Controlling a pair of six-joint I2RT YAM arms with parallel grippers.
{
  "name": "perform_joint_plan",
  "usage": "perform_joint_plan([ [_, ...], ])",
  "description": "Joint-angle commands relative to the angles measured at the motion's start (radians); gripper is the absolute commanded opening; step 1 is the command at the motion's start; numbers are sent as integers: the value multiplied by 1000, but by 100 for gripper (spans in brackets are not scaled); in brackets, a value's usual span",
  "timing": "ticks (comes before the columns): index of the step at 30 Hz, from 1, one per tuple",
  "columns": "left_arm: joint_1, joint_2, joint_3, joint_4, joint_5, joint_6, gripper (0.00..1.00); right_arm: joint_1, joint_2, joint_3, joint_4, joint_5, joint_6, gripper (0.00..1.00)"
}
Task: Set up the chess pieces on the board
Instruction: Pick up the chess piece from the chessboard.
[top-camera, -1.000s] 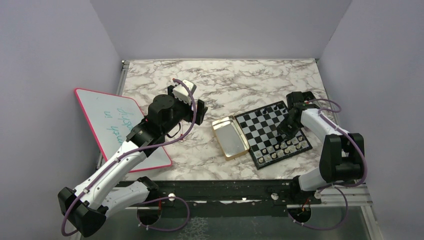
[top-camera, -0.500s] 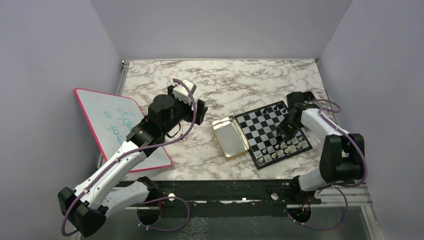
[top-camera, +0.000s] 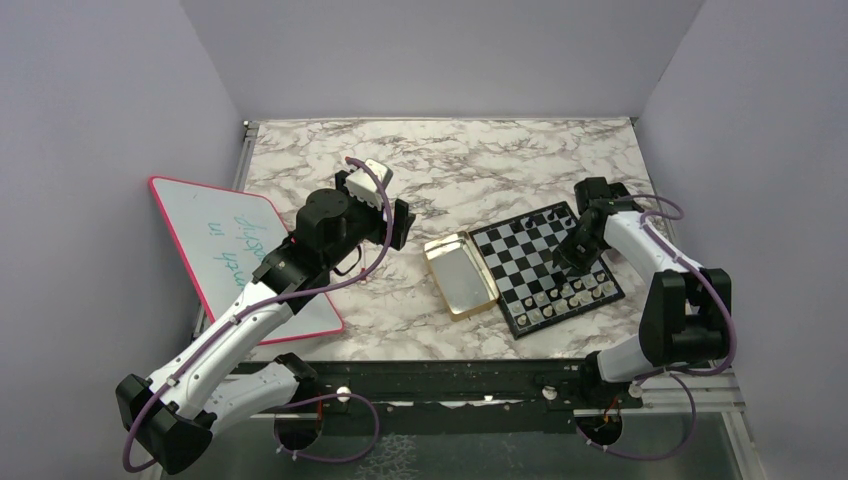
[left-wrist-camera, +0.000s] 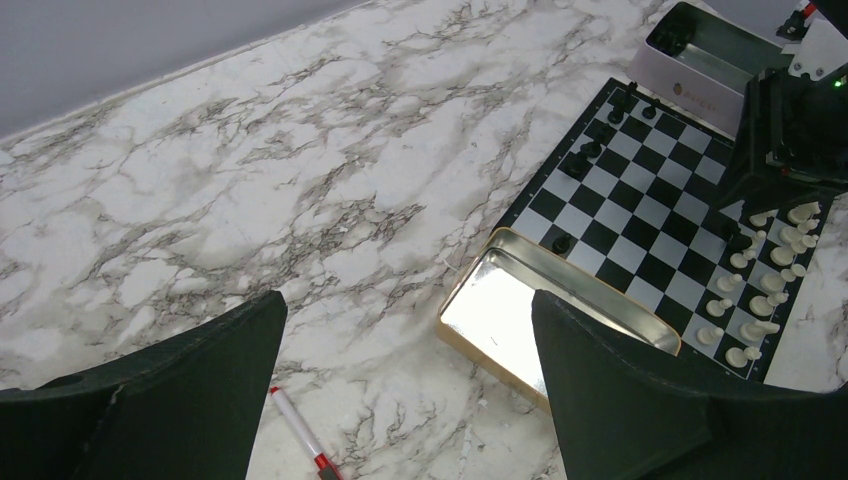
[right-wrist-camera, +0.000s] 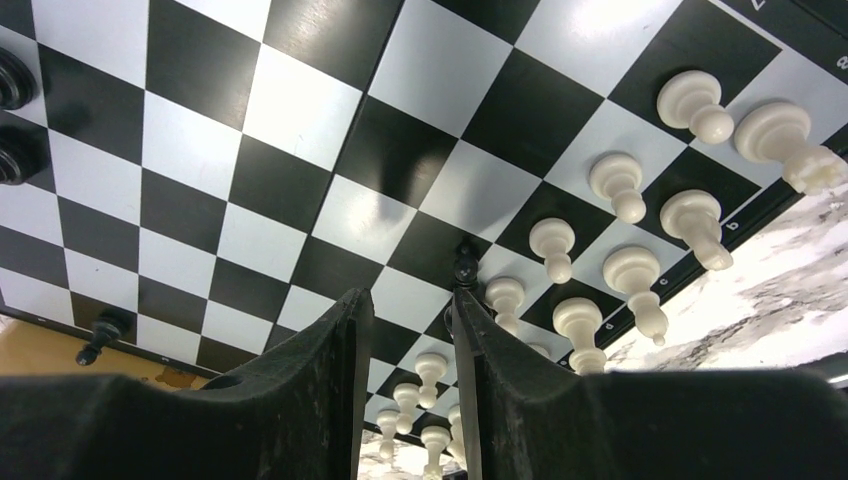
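The board (top-camera: 530, 255) lies right of centre; it also shows in the left wrist view (left-wrist-camera: 640, 215) and fills the right wrist view (right-wrist-camera: 300, 110). Several pale chess pieces (right-wrist-camera: 620, 185) stand in rows at its near right edge (top-camera: 570, 295). A few black pieces (left-wrist-camera: 600, 140) stand at the far side. My right gripper (top-camera: 575, 250) hangs low over the board, its jaws (right-wrist-camera: 410, 297) a little apart with nothing between them. A black piece (right-wrist-camera: 465, 262) stands at the tip of the right finger. My left gripper (top-camera: 400, 222) is wide open and empty above the marble.
An open gold tin (top-camera: 460, 275) lies against the board's left edge. A pale box (left-wrist-camera: 700, 60) stands beyond the board's far corner. A pink-rimmed whiteboard (top-camera: 230, 250) lies at the left. A white marker with a red end (left-wrist-camera: 300, 435) lies under the left gripper.
My right gripper has shifted slightly toward the far side of the board. The left arm has not moved.
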Motion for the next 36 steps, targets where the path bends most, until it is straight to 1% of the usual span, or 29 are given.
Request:
perform_joint_plan([
  [1, -5, -16, -6, 32, -3, 4, 93, -4, -28, 14, -54, -29, 7, 40],
  [8, -4, -18, -7, 31, -10, 7, 93, -4, -8, -13, -30, -60, 2, 39],
  [18, -3, -15, -9, 32, -15, 7, 93, -4, 17, -21, -39, -23, -10, 39],
  [36, -3, -13, -9, 31, -20, 11, 93, -4, 48, -39, -35, -9, -7, 39],
])
